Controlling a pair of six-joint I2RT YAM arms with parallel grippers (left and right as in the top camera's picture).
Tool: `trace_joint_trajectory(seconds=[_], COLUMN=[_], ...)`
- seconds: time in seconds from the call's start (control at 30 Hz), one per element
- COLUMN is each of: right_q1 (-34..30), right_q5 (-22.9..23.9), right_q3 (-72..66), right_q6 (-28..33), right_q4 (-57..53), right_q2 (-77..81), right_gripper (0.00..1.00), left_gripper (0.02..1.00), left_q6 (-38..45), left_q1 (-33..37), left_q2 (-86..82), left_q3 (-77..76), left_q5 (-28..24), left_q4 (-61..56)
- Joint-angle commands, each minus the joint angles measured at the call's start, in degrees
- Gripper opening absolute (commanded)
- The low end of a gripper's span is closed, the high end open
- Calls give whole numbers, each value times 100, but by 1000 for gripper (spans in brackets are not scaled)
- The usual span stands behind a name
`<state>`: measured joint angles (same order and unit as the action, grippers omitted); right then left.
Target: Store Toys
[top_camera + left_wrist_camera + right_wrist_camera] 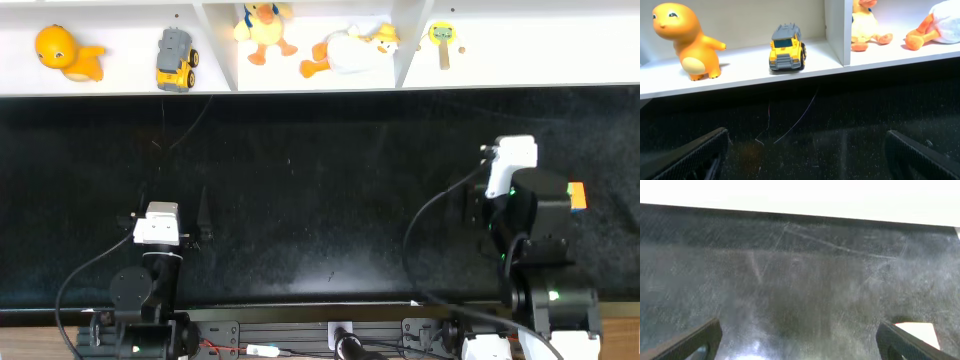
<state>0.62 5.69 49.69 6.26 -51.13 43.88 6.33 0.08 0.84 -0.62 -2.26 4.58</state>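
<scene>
Five toys already sit in the shelf (pixel 320 82) along the far edge. An orange figure (pixel 65 52) and a truck (pixel 176 60) share the left compartment. A duck (pixel 265 28) and a white duck (pixel 350 50), the latter lying on its side, are in the middle one. A small rattle (pixel 443 40) is in the right one. All five rest inside and none hangs over the lip.

One toy seems to be left: a small coloured block (pixel 576 195) on the tabletop (pixel 320 190), just beside the right arm and partly hidden by it. Judging from this, the job is mostly done, with that block still to be picked up and shelved.

The right end effector (pixel 797 340) is spread wide and holds nothing, well above bare tabletop close to the block. A pale patch shows next to one of its fingers in the right wrist view. It may be the block, but I cannot tell for sure.

The left end effector (pixel 807 155) is also spread wide and holds nothing. It is near its own base, facing the figure and truck across a dark stretch of tabletop and well apart from the shelf. No toy lies on its side of the tabletop, so the remaining pick looks like the right arm's.
</scene>
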Motion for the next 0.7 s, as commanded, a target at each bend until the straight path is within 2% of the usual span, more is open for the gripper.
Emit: trace_joint_trajectory(seconds=[0.03,0.17,0.23,0.33,0.43,0.47,0.6,0.7], right_q1=[-667,-1727,-2256,-2922,-3432,-3595,-4186,-4472], right_q5=[-111,184,149,-192,-295,-374,-1276,-1539], right_q3=[-188,-188,-188,-188,-186,-186,-186,-186], right_q6=[173,824,1093,2127,3051,3171,4019,4358], right_q4=[-37,210,422,660,769,796,796,990], right_q2=[229,769,1113,1635,2111,2262,2789,3091], right_gripper=[996,993,998,998,998,996,996,998], left_gripper=[998,998,998,998,998,998,998,998], left_q6=[-61,-61,-61,-61,-61,-61,-61,-61], left_q1=[-31,-31,-31,-31,-31,-31,-31,-31], left_q2=[-68,-68,-68,-68,-68,-68,-68,-68], left_q3=[13,13,13,13,13,13,13,13], left_q5=[46,46,46,46,46,46,46,46], left_q4=[20,20,20,20,20,20,20,17])
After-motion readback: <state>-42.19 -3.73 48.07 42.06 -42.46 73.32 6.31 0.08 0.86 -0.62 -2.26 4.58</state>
